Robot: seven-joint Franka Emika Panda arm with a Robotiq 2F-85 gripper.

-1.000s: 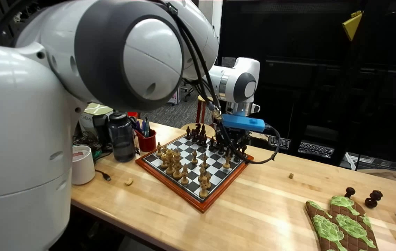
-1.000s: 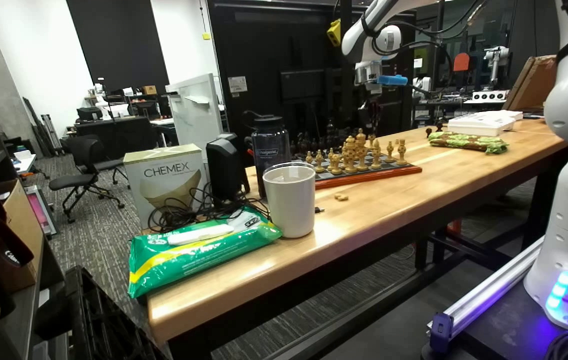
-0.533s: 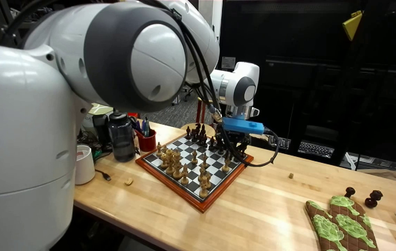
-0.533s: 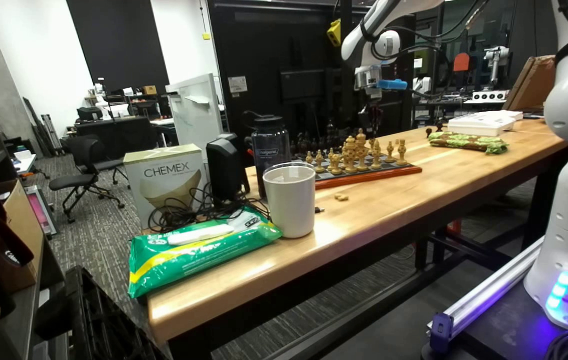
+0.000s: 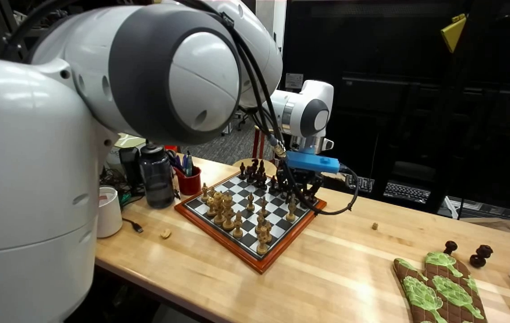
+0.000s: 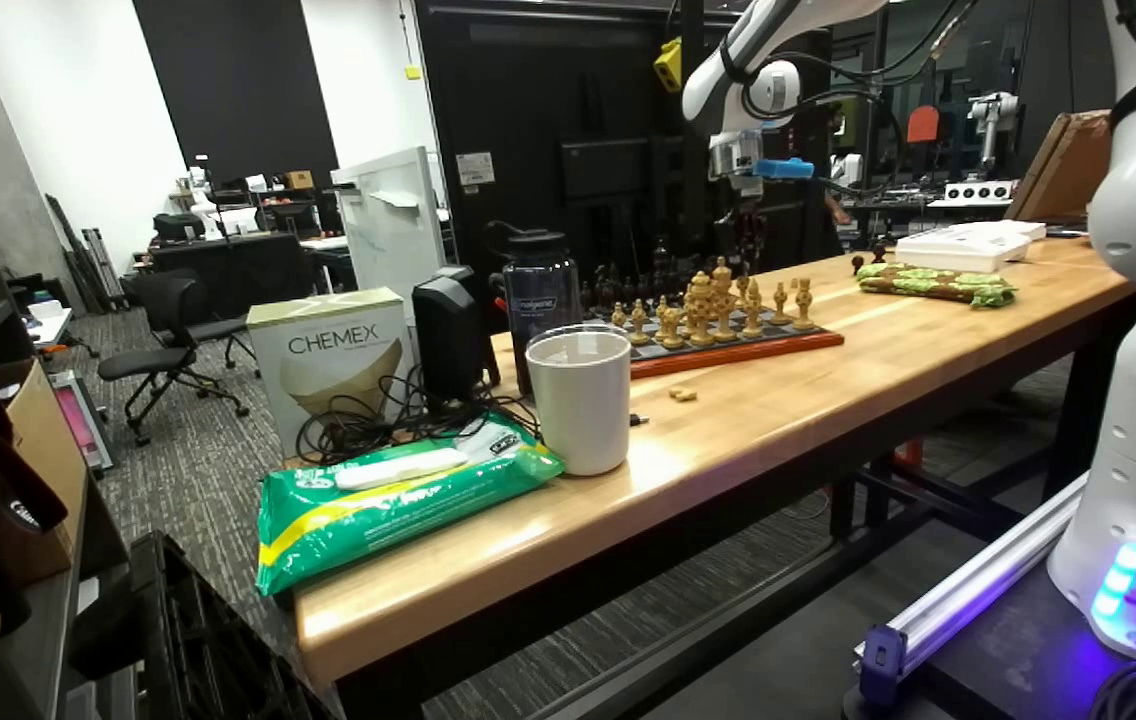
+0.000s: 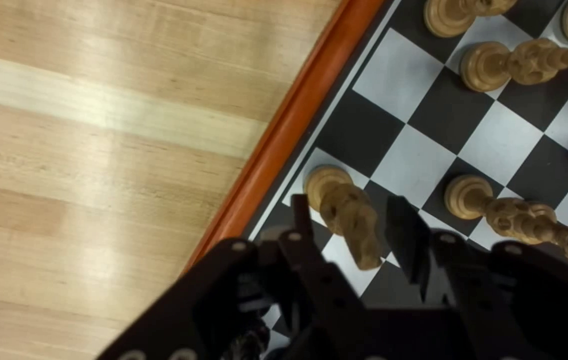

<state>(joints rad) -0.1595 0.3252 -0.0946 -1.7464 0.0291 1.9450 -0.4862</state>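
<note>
Tan chess piece (image 7: 355, 220), just one, stands on one chessboard (image 7: 286, 127) between the tool's (image 7: 349, 204) two parted fingers (image 7: 303, 220).

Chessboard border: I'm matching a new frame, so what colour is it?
The border is reddish-orange, clearest in the wrist view.

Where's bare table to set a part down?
Table between board and mitt, bar one tan bit; also the strip between board and robot-side edge, bar another bit. Crowded: the end with mug, bottle and cables; and the board, where the end effector straddles a tan piece.
</note>
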